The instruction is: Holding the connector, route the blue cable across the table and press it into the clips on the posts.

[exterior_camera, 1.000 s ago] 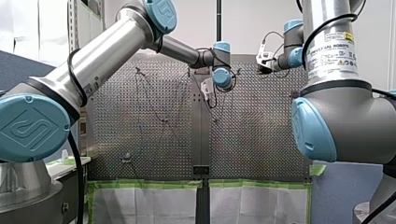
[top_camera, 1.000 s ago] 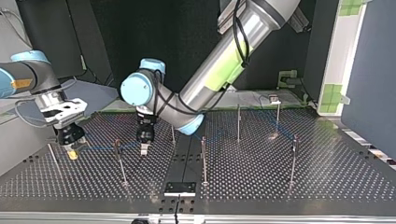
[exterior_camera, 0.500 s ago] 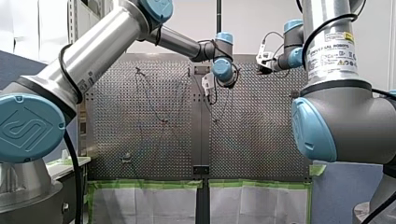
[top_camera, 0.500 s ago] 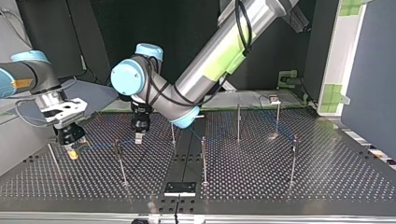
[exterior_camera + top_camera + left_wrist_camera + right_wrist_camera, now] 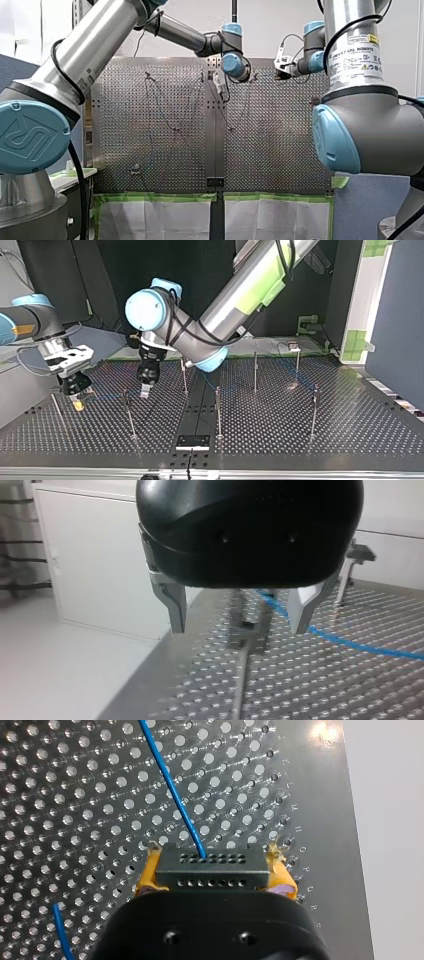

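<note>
My right gripper (image 5: 215,866) clamps the connector (image 5: 214,876) between yellow pads (image 5: 148,876). The connector is a dark rectangular block with two rows of small round holes. The black gripper body hides the rear of the block. The blue cable (image 5: 172,790), thin and smooth, leaves the connector's front face. It runs ahead over the perforated metal table (image 5: 310,820) until the edge of the view cuts it off.

My left gripper (image 5: 239,626) hangs above the table with its angular metal fingers (image 5: 172,600) spread apart. The cable hangs above the table beyond the gap.

In the top view, my right gripper stands at 9 o'clock from my left gripper, with a thin post (image 5: 128,412) between them. More posts stand toward 3 o'clock. The clips on the posts are too small to make out, and the cable shows only faintly there.
</note>
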Robot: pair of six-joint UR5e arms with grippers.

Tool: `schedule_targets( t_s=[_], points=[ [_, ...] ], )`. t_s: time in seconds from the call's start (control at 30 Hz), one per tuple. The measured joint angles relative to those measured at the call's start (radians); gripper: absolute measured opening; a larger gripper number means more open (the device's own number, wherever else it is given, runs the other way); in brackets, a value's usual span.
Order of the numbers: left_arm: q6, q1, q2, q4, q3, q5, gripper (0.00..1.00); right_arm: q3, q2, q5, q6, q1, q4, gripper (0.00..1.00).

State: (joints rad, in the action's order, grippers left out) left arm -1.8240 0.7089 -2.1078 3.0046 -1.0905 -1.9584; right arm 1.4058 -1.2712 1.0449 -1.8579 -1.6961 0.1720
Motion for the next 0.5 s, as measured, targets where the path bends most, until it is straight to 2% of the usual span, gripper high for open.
schedule_targets(
  t_s=[0.33,0.5],
  points=[
    [0.006,-0.015,0.083,-0.083,-0.083,-0.055,1.0,0.0,0.0,0.0,0.003,0.001,0.0,0.0],
    [0.008,-0.013,0.128,-0.128,-0.128,-0.063,1.0,0.0,0.001,0.0,0.003,0.001,0.0,0.0]
  ],
)
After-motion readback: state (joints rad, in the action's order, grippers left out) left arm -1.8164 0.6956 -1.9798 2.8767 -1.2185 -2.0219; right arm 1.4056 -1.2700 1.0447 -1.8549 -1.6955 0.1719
